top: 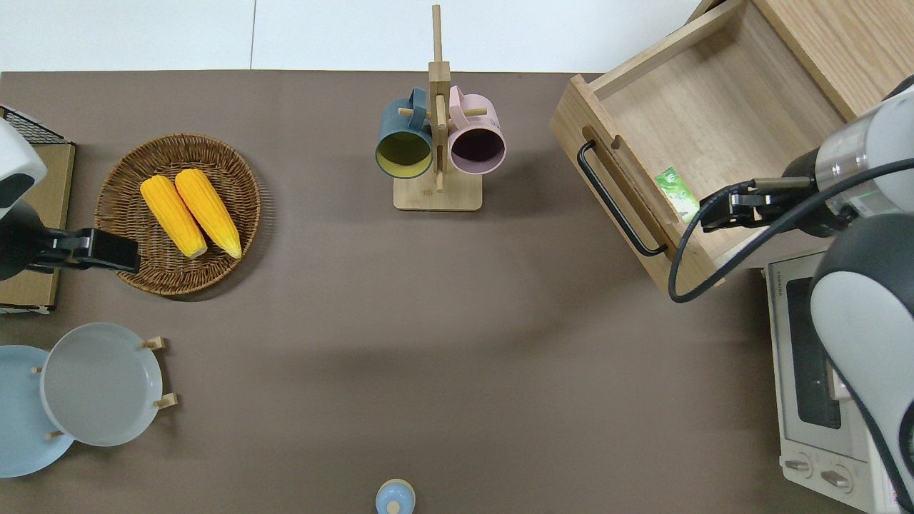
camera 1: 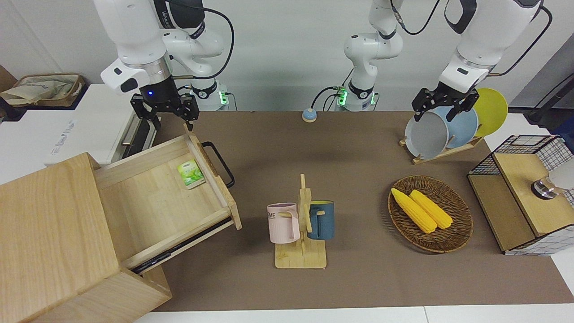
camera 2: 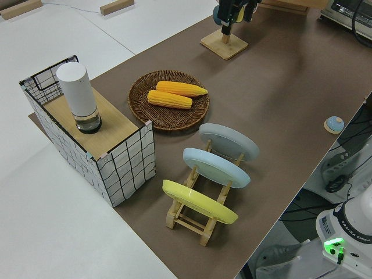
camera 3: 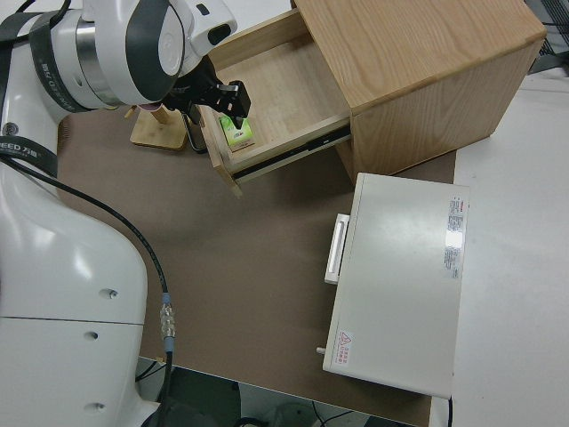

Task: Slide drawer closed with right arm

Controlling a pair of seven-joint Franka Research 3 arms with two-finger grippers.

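Note:
The light-wood drawer (camera 1: 148, 211) stands pulled out of its cabinet (camera 1: 49, 233), its black bar handle (camera 1: 220, 163) facing the table's middle. A small green packet (camera 1: 190, 173) lies inside it by the front panel. My right gripper (camera 1: 169, 120) is open and empty, up in the air. In the overhead view the right gripper (top: 714, 214) is over the drawer's (top: 714, 107) corner nearest the robots, beside the packet (top: 677, 193) and inward of the handle (top: 614, 203). The right side view shows the gripper (camera 3: 227, 102) above that same end of the drawer (camera 3: 284, 89). The left arm is parked, its gripper (camera 1: 441, 110) open.
A white oven (top: 814, 371) stands beside the drawer, nearer to the robots. A mug rack (camera 1: 301, 224) with two mugs stands mid-table. Toward the left arm's end are a wicker basket (camera 1: 466, 224) with corn, a plate rack (camera 1: 448, 130) and a wire box (camera 1: 524, 193).

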